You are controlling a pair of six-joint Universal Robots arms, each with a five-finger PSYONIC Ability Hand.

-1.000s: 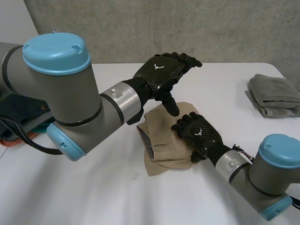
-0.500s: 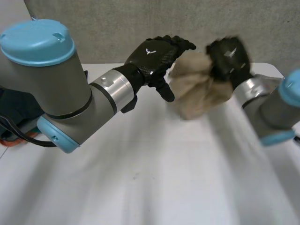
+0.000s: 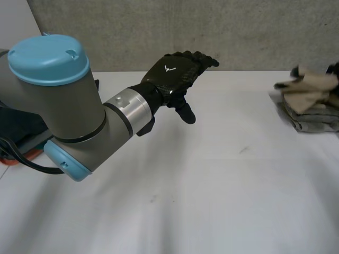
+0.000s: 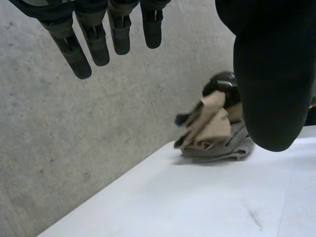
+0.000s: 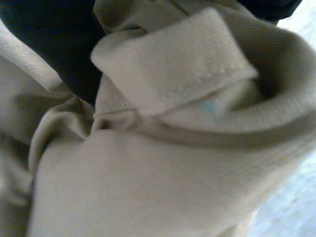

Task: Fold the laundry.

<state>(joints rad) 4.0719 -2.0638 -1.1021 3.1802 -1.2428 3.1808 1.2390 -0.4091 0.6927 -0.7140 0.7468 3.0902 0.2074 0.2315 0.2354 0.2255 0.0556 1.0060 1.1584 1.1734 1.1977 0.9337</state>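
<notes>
The left hand (image 3: 172, 74) hangs in the air above the white table (image 3: 212, 201), toward 12 o'clock of it in the head view. Its fingers are straight and a little spread, its thumb points down, and it holds and touches nothing. Its own wrist view agrees: the fingers (image 4: 94, 44) reach out straight, well apart from the thumb (image 4: 271, 74), with only air between them.

The right hand (image 4: 224, 84) is far off at about 2 o'clock of the table, clamped on the beige garment (image 3: 310, 84). In the left wrist view dark fingertips (image 4: 181, 119) poke out from under the bunched cloth while the body of the hand sits over it, so the cloth is caught between them. The garment, crumpled, is moving with the hand just over a folded grey towel (image 3: 312, 119) that lies flat on the table near its 2 o'clock corner, close to the concrete wall (image 3: 159, 32).

In the head view most of the right hand is cut off at the 3 o'clock side, leaving a dark sliver beside the garment. In the right wrist view the beige cloth is pressed close against the camera and covers the fingers. A dark part of the hand shows past a fold, and a rolled hem carries a small light-blue mark (image 5: 210, 106). What kind of garment it is cannot be made out. The left arm (image 3: 69, 106), grey with a light-blue cap, covers the table's 9 o'clock side
</notes>
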